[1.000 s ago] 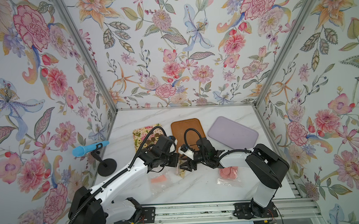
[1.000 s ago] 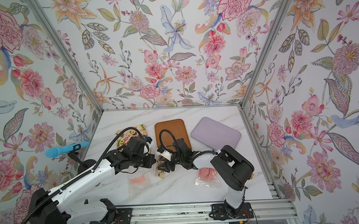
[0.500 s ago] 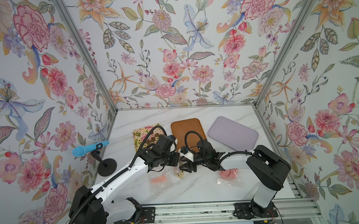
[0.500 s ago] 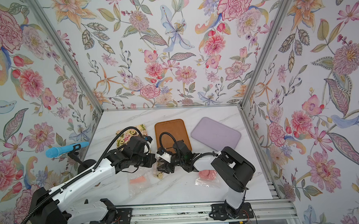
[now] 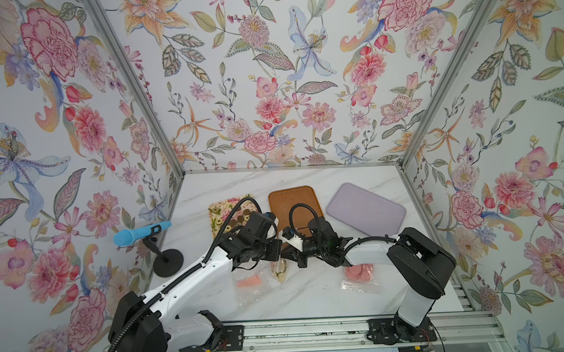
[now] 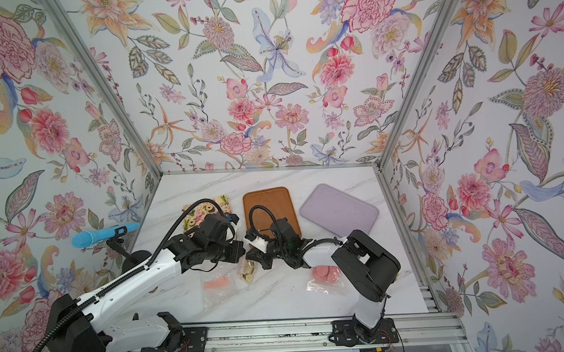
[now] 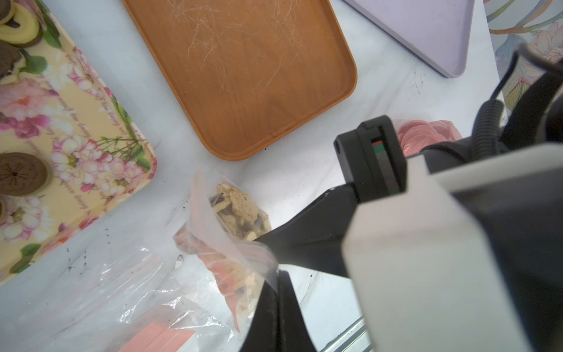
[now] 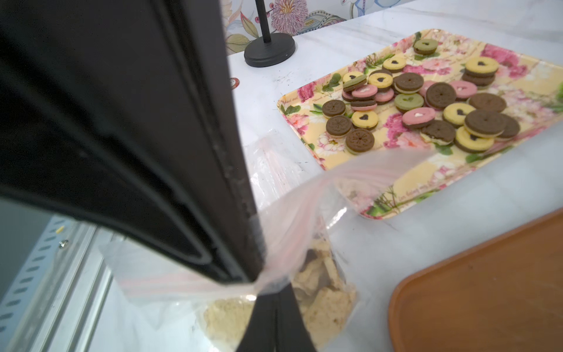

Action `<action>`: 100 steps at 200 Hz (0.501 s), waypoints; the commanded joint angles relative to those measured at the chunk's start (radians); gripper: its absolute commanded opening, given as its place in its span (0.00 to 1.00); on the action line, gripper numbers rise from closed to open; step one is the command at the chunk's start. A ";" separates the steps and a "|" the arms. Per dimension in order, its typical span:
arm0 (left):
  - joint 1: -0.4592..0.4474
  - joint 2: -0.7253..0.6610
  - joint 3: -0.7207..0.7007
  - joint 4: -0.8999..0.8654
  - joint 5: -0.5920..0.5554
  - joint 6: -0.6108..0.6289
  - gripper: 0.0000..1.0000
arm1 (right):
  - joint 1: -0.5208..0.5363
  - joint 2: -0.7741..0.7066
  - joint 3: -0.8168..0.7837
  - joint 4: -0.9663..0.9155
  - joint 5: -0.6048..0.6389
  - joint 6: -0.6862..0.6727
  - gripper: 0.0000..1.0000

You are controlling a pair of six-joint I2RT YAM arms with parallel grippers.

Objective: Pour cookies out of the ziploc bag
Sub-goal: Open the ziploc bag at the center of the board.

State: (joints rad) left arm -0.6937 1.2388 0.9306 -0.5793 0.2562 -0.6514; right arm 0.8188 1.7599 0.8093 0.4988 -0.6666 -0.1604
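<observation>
A clear ziploc bag (image 5: 280, 270) with a pink zip strip hangs between both grippers just above the marble table, holding small beige and dark star cookies (image 7: 237, 207). My left gripper (image 7: 275, 275) is shut on one side of the bag's top edge (image 7: 259, 259). My right gripper (image 8: 275, 294) is shut on the other side, with the cookies (image 8: 323, 298) bunched below it. In both top views the left gripper (image 5: 279, 250) and right gripper (image 5: 289, 255) meet tip to tip over the bag (image 6: 247, 271).
A floral tray (image 8: 518, 45) at the back left carries round sandwich cookies (image 8: 426, 100). A bare brown tray (image 5: 295, 202) and a lilac tray (image 5: 365, 209) lie behind. Two more bags sit in front, with pink wafers (image 5: 249, 281) and pink discs (image 5: 358, 271). A blue microphone stand (image 5: 166, 262) stands left.
The right gripper, open a second ago, has closed on the bag's top edge beside the left gripper. The left gripper has kept its grip and barely moved.
</observation>
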 commanded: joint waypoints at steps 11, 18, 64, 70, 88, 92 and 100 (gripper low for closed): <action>-0.001 -0.010 -0.004 0.012 -0.018 0.000 0.00 | -0.018 0.010 0.016 0.012 -0.024 0.006 0.00; -0.001 -0.011 -0.005 0.009 -0.018 0.002 0.00 | -0.024 0.009 0.014 0.013 -0.025 0.011 0.00; 0.000 -0.043 -0.022 0.021 -0.043 0.070 0.36 | -0.068 0.005 -0.036 0.061 -0.063 0.022 0.00; 0.002 -0.050 -0.025 0.026 -0.052 0.090 0.41 | -0.073 0.010 -0.042 0.068 -0.074 0.022 0.00; 0.006 -0.077 -0.032 0.030 -0.116 0.145 0.48 | -0.085 0.023 -0.048 0.079 -0.114 0.021 0.00; 0.007 -0.085 -0.035 0.033 -0.136 0.157 0.49 | -0.089 0.026 -0.051 0.085 -0.124 0.021 0.00; 0.012 -0.105 -0.044 0.042 -0.177 0.179 0.50 | -0.091 0.032 -0.058 0.101 -0.139 0.021 0.00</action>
State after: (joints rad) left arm -0.6937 1.1900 0.9127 -0.5583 0.1970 -0.5686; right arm 0.7372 1.7668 0.7731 0.5312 -0.7292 -0.1410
